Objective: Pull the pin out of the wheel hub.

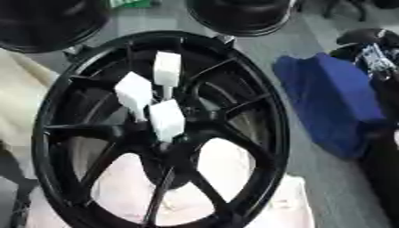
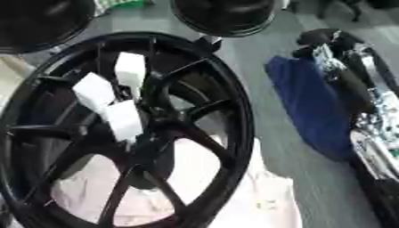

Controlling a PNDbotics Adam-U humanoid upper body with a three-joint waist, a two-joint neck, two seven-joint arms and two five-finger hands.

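Black spokes fill most of what I see: the wheel (image 1: 160,133) lies face up in front of me on a pale cloth (image 1: 234,200), its rim running from the near edge almost to the top of the view. Three white blocks stand up around the hub (image 1: 175,147), each on a thin stem: one furthest from me (image 1: 166,68), one to the left (image 1: 134,93), and one nearest the centre (image 1: 166,120). I take these to be the pins with their handles, though blur keeps me from seeing how each stem seats in the hub. All three look seated, so by my reading the pull has not started and I am at the reach stage. Neither of my hands shows. A pile of dark and patterned things lies on the right, beside a blue cloth (image 1: 331,102), and is well apart from the wheel; I cannot tell whether my right hand's fingers are released, clenched or grasping anything. My left hand is not in sight at all. Next I would bring a hand across over the hub, settle on one block, probably the nearest, close around it, and draw straight up along the stem so it does not bind or tip the neighbours.
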